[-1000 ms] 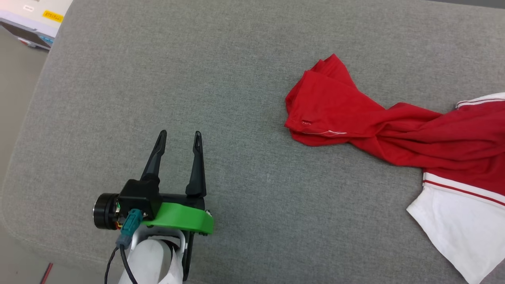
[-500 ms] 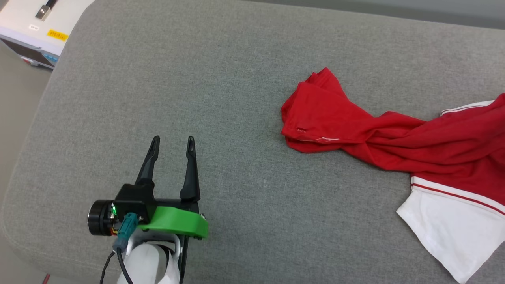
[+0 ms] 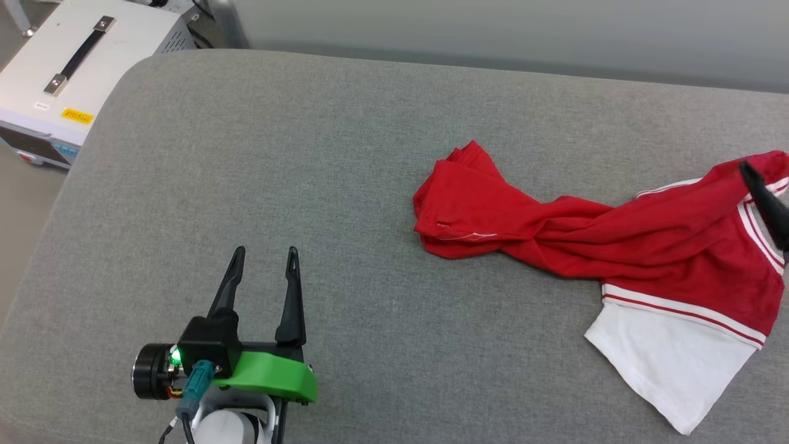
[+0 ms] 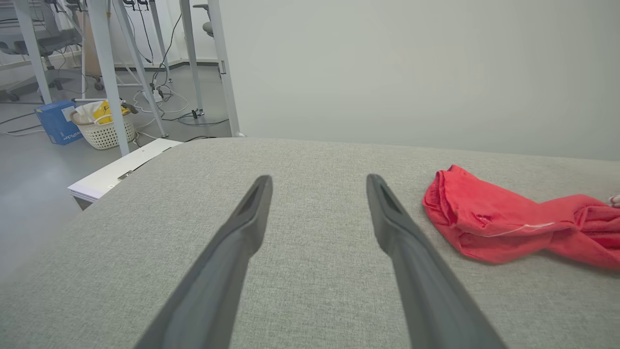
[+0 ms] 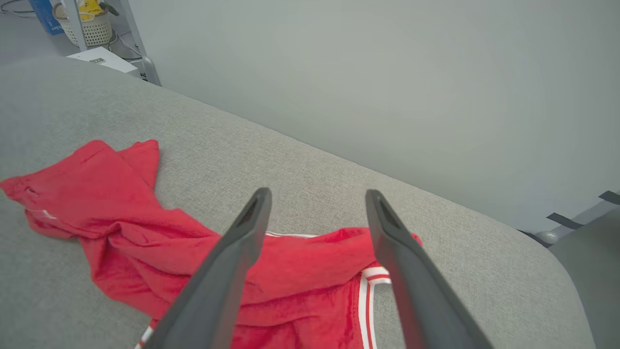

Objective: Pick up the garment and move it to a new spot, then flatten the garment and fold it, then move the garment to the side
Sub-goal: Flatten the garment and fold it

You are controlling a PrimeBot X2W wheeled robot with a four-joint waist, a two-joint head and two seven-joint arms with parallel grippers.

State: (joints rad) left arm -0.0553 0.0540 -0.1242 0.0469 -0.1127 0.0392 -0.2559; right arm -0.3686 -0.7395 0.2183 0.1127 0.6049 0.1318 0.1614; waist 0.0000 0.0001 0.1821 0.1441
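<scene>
The garment (image 3: 616, 240) lies crumpled on the grey cushion (image 3: 308, 154). Its twisted red body stretches to the left and a white sleeve with striped trim spreads at the right. In the left wrist view the garment (image 4: 484, 218) shows its bunched red end. My left gripper (image 3: 265, 251) stands open and empty over bare cushion, well left of the cloth, as the left wrist view confirms (image 4: 318, 179). My right gripper (image 5: 317, 192) is open high above the garment (image 5: 121, 208) near the striped trim, holding nothing. One dark fingertip (image 3: 761, 194) shows at the head view's right edge.
A white equipment box (image 3: 80, 80) with a black handle stands off the cushion's far left corner. A plain wall runs behind the cushion. Beyond the box, a basket (image 4: 104, 128) and table legs stand on the floor. The cushion's rounded left edge drops to the floor.
The head camera has tilted up, shifting the whole picture down. My right gripper has opened, and its fingertip now shows at the right edge. The left gripper has stayed open.
</scene>
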